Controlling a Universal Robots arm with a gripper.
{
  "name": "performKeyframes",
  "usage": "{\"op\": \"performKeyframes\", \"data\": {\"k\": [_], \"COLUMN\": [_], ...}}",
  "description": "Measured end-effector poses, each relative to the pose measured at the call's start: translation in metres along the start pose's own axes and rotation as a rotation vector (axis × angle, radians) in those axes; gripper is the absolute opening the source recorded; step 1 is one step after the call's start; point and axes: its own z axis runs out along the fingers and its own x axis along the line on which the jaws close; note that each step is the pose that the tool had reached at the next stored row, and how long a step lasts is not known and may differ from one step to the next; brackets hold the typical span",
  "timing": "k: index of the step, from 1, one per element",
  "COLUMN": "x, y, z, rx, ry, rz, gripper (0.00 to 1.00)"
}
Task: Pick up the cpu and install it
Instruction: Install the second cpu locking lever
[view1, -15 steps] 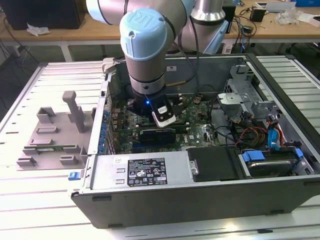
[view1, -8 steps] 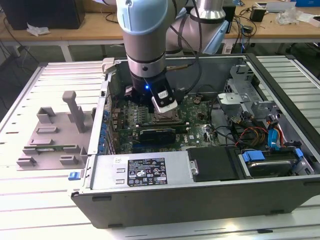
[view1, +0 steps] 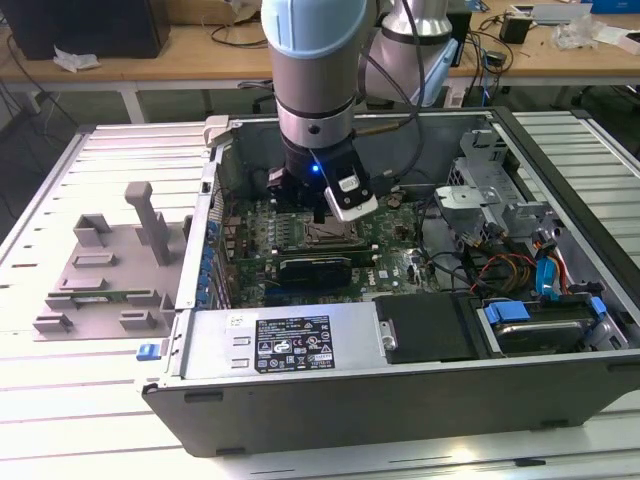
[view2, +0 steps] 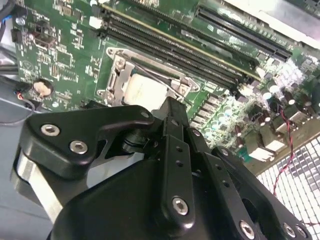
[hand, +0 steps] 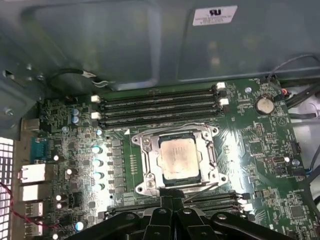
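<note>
While the arm hangs over the open computer case (view1: 420, 400) in the exterior view, the cpu (hand: 178, 157) lies flat in the socket frame (hand: 145, 167) on the green board (hand: 260, 150), metal top facing up. It is square, so no long axis applies; its edges run parallel to the frame sides and roughly parallel to the memory slots (hand: 160, 107).

The gripper (hand: 172, 212) sits just beside the socket edge, above the board. Its fingers (view2: 172, 120) appear pressed together at the tip and pinch nothing; the cpu is apart from them.

A metal frame borders the cpu on all four sides, with a thin wire lever (view2: 165, 75) crossing one corner in the second wrist view. Open board surrounds the socket. Memory slots lie near one side, a row of round capacitors (hand: 97, 167) near another.

A grey tray (view1: 105, 270) rests on the table (view1: 60, 410), outside the case toward the exterior view's left. Coloured cables (view1: 505, 268) and a drive cage (view1: 490, 185) occupy the case toward the exterior view's right.
</note>
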Motion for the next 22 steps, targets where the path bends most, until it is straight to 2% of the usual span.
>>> {"op": "performKeyframes", "data": {"k": [7, 9, 10, 12, 17, 22], "x": [-0.0021, -0.0021, -0.0017, 0.0019, 0.0198, 0.0203], "y": [-0.0068, -0.0077, -0.0088, -0.0104, -0.0145, -0.0167], "z": [0.0053, 0.0084, 0.0124, 0.0169, 0.0246, 0.0326], "rx": [0.0001, 0.0002, 0.0002, 0.0002, -0.0002, -0.0029], "ry": [-0.0025, -0.0028, -0.0032, -0.0034, -0.0064, -0.0077], "rz": [0.010, 0.011, 0.012, 0.012, 0.013, 0.019], "gripper": [0.11, 0.11, 0.11, 0.11, 0.11, 0.11]}}
